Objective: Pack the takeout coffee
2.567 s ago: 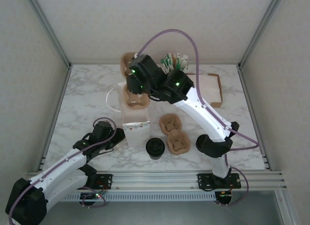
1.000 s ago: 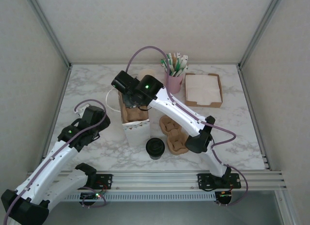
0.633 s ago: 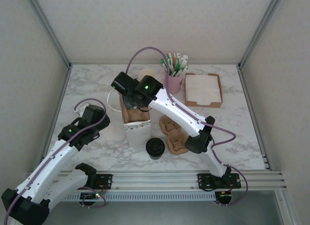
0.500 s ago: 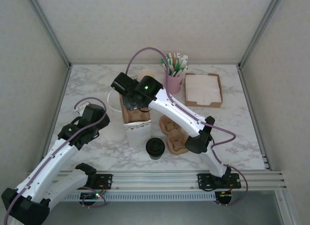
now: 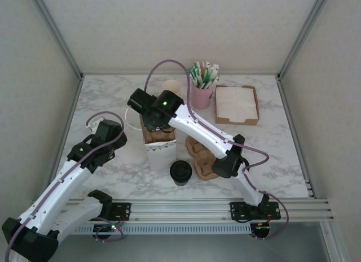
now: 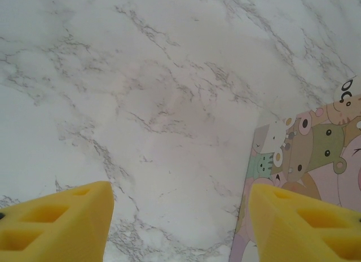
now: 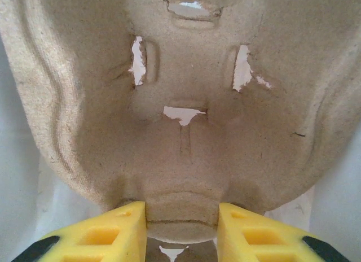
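On the left, slants up from the near base toward centre-left, with left gripper (image 6: 180, 222) pointed down, yellow fingers (image 6: 56, 219) wide apart, nothing between them. On the right, bends at the elbow near the front, then stretches far and leftward, with right gripper (image 7: 181, 231) pinching tray (image 7: 180, 104) edge between both fingers.

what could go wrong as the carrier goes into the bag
1. The cup carrier looks about as wide as the paper bag; it may snag and tip it, since the left hand hangs open beside it.
2. The right hand pinches just one edge, so the carrier could tilt.
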